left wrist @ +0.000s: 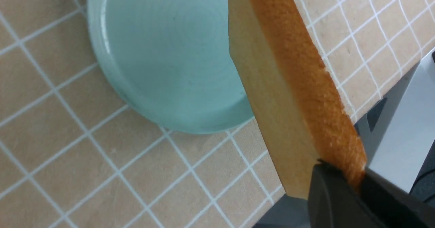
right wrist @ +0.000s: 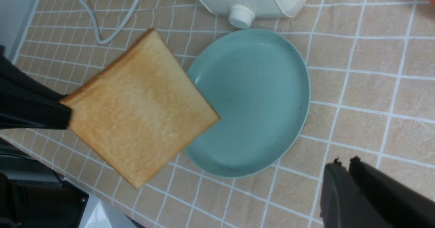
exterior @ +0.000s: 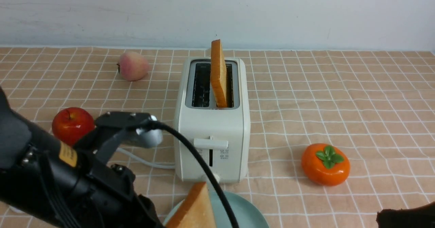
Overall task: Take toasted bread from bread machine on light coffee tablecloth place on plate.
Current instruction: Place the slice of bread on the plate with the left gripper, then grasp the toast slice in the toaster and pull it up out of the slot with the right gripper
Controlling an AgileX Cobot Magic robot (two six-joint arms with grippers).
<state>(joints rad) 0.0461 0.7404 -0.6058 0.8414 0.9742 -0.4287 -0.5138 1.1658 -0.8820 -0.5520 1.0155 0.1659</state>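
One slice of toasted bread (exterior: pixel 195 207) (left wrist: pixel 282 95) (right wrist: pixel 139 109) hangs tilted over the near left rim of the mint plate (exterior: pixel 248 211) (left wrist: pixel 163 58) (right wrist: pixel 258 99). My left gripper (left wrist: pixel 343 177) is shut on its corner, and its black fingers (right wrist: pixel 34 110) show in the right wrist view. A second slice (exterior: pixel 219 73) stands upright in the right slot of the cream bread machine (exterior: pixel 212 133), just behind the plate on the light coffee tablecloth (exterior: pixel 340 95). My right gripper (right wrist: pixel 343 161) (exterior: pixel 404 217) is shut and empty, raised near the front right of the plate.
A peach (exterior: pixel 133 66) lies at the back left, a red apple (exterior: pixel 72 124) left of the toaster, and an orange persimmon (exterior: pixel 325 164) to its right. The white cord (exterior: pixel 142 160) trails from the toaster's left side. A pale wall closes the back.
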